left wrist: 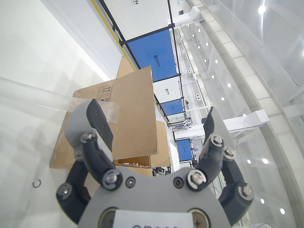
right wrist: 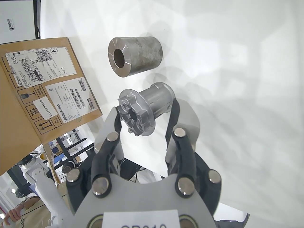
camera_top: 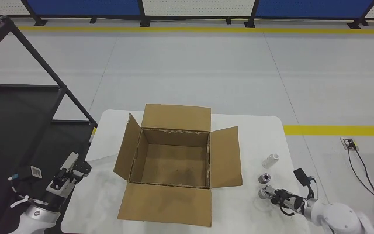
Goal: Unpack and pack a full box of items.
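Right gripper (right wrist: pixel 146 106) closing on flanged metal part (right wrist: pixel 142 112), down on white tabletop (camera_top: pixel 251 131) right of open cardboard box (camera_top: pixel 175 136), steel sleeve (right wrist: pixel 140 55) just beside, white bottle (camera_top: pixel 270 159) beyond, left gripper (left wrist: pixel 152 110) spread wide left of box, grey floor (camera_top: pixel 204 64), yellow line (camera_top: pixel 327 130).

Brown cardboard box (camera_top: pixel 169 165): flaps splayed, mouth open from above. White bottle (camera_top: pixel 270 159), grey steel sleeve (camera_top: pixel 265 178) and silver flanged part (camera_top: pixel 267 192) crowd the surface (camera_top: pixel 257 134) beside it.
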